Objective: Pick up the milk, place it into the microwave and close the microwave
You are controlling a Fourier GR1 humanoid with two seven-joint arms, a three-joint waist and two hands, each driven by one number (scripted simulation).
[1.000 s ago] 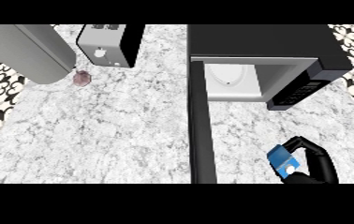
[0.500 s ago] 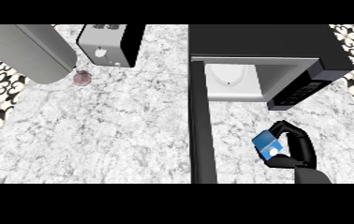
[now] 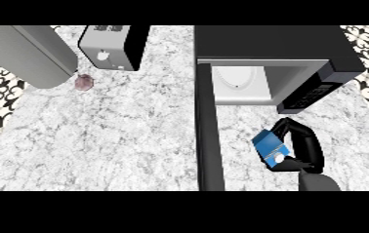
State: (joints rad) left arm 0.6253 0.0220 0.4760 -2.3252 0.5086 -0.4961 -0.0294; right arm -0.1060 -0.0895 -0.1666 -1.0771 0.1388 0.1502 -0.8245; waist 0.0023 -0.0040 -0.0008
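The milk (image 3: 272, 149) is a small blue carton with a white cap. My right hand (image 3: 305, 146) is curled round it, holding it above the counter at the lower right. It sits in front of the open microwave (image 3: 274, 51), just below the cavity with its white plate (image 3: 238, 77). The microwave door (image 3: 207, 129) stands swung out toward me, to the left of the carton. My left hand does not show.
A toaster (image 3: 112, 47) stands at the back left, with a grey cylindrical object (image 3: 32, 54) further left. A small purplish object (image 3: 84, 82) lies beside them on the marble counter (image 3: 122, 129).
My right hand has carried the milk up and away from me, closer to the microwave's opening.
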